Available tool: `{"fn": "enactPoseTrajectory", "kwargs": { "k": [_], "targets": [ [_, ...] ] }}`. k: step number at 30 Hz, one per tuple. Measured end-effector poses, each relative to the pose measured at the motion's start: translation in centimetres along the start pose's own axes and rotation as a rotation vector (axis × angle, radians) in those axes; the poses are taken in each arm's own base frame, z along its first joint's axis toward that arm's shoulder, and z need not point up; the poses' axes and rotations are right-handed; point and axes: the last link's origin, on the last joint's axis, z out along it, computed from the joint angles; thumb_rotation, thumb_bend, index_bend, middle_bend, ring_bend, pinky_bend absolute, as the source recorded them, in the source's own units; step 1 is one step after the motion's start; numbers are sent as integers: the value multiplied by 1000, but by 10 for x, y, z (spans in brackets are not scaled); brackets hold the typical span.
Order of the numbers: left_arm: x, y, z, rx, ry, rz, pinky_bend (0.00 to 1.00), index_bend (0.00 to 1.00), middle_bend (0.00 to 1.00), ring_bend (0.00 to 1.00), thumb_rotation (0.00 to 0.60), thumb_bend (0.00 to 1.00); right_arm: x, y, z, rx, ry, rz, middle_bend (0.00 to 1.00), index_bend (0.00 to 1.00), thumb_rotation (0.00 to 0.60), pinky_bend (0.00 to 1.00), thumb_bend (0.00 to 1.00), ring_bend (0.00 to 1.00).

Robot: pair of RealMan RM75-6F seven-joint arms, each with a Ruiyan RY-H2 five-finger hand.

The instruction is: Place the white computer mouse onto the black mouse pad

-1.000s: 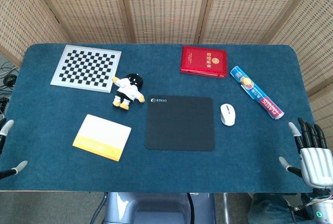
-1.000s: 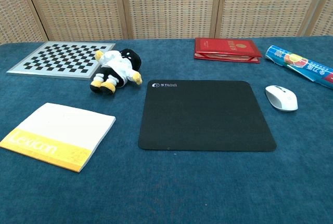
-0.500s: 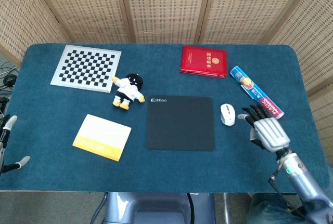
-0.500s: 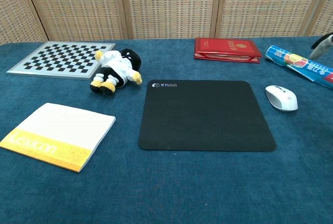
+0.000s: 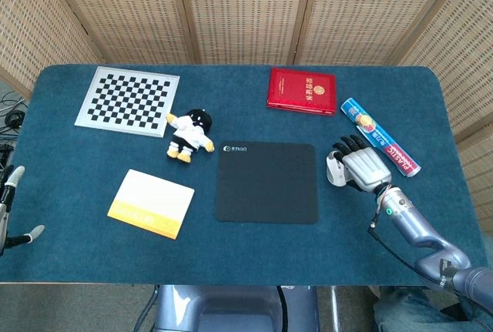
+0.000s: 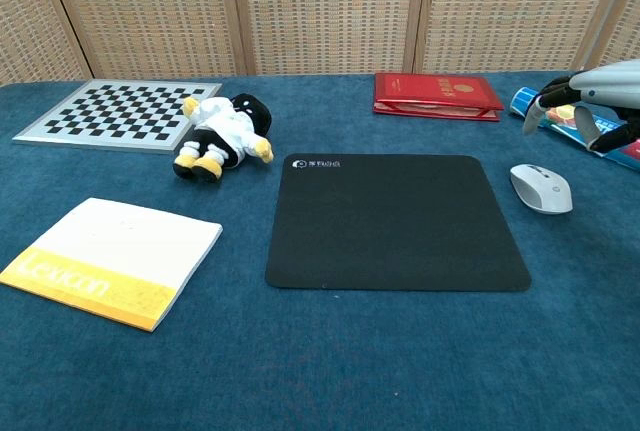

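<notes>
The reach is in hand: the right hand [image 6: 590,101] hovers over the white computer mouse [image 6: 541,188], fingers spread, gripping nothing — the mouse lies on the table's blue cloth just right of the black mouse pad [image 5: 266,182]. Next: lower, close, carry left. The pad is bare; the plastic wrap roll [image 5: 380,137] crowds the right — the left hand [image 5: 9,207] idles open at the left edge.

Around one black mouse pad [image 5: 266,182]: one white mouse [image 5: 333,170] just right; one red book [image 5: 302,89] behind; one plastic-wrap roll [image 5: 380,137] behind right; one doll [image 5: 189,133] behind left; one checkerboard [image 5: 128,101] far behind left; one yellow-and-white booklet [image 5: 150,202] left.
</notes>
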Motion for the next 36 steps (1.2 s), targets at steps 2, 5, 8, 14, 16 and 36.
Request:
{"fn": "enactPoseTrajectory", "kwargs": {
  "k": [2,5,8,14,16,36],
  "targets": [
    [-1,-1,1,5,-2,4,0,0,0,0,600,27,-4,2,3,-13,-13,-14,167,263,600,0,1000,0],
    [-1,-1,2,13,-1,12,0,0,0,0,600,27,-11,1,9,-28,-44,-23,167,263,600,0,1000,0],
    [-2,0,3,11,-2,14,0,0,0,0,600,28,-16,-3,15,-30,-60,-55,167,263,600,0,1000,0],
    [-2,-1,4,12,-5,14,0,0,0,0,600,27,-25,-12,26,-41,-83,-103,167,263,600,2,1000,0],
    [-2,-2,4,15,-5,11,0,0,0,0,600,27,-28,-14,28,-43,-89,-120,167,263,600,2,1000,0],
    [0,-2,4,16,-4,5,0,0,0,0,600,27,-45,-5,35,-83,-123,-205,168,263,600,25,1000,0]
  ]
}}
